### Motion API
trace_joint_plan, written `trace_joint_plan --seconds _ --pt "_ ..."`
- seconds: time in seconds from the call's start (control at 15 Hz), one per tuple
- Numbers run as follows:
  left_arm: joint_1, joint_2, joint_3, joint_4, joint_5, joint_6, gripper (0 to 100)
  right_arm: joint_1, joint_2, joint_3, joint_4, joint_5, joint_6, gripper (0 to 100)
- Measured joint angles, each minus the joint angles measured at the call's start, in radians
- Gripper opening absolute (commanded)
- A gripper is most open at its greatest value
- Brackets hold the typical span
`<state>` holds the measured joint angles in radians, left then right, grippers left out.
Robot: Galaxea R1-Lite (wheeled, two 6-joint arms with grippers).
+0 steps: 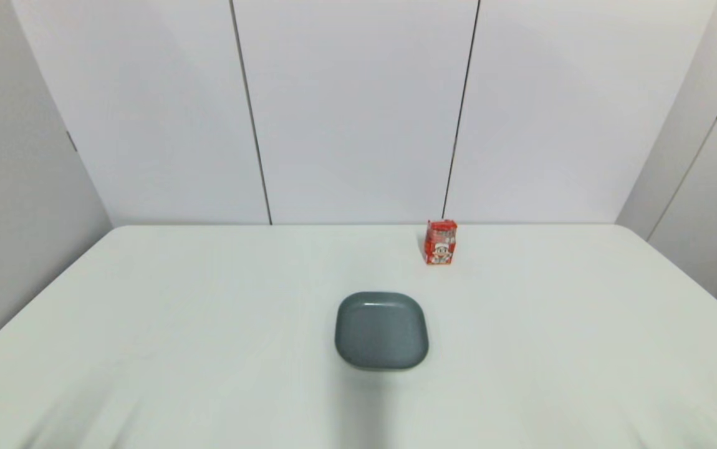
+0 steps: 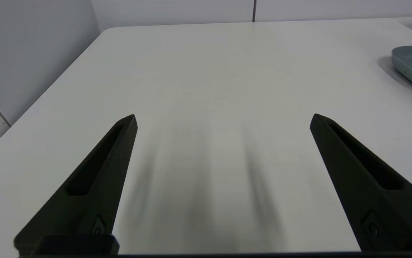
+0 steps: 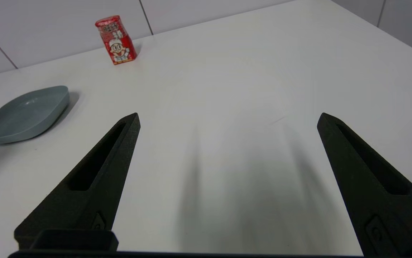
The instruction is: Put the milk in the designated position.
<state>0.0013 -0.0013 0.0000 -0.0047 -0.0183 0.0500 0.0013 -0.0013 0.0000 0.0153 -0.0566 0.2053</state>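
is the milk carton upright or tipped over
Upright. The milk stands on its base on the table, top edge up, cartoon figure right way up, beyond the grey plate and apart from it.

Red milk carton (image 1: 440, 242) upright near table's far edge.

red milk (image 1: 440, 242), grey plate (image 1: 381, 330), white table (image 1: 209, 312)

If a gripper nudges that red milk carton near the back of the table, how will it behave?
The milk carton stands upright, taller than wide, so a high push would probably tip it. Its flat sides should suit the jaws and keep it from rolling. It looks small, so likely light.
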Motion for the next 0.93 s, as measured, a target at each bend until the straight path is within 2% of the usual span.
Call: trace_joint_plan --seconds 0.27,0.47,0.67,0.93 --pt "0.0 0.0 0.0 -0.001 0.0 0.0 100 0.0 0.017 -0.018 -0.024 0.005 -0.026 100" --pt "0.0 0.0 0.0 -0.001 0.0 0.0 100 0.009 0.146 -0.086 -0.127 0.007 -0.043 100" --pt "0.0 0.0 0.0 -0.001 0.0 0.0 100 0.05 0.389 -0.184 -0.244 0.018 -0.077 100" --pt "0.0 0.0 0.0 0.0 0.0 0.0 100 0.115 0.794 -0.39 -0.32 0.094 -0.113 100"
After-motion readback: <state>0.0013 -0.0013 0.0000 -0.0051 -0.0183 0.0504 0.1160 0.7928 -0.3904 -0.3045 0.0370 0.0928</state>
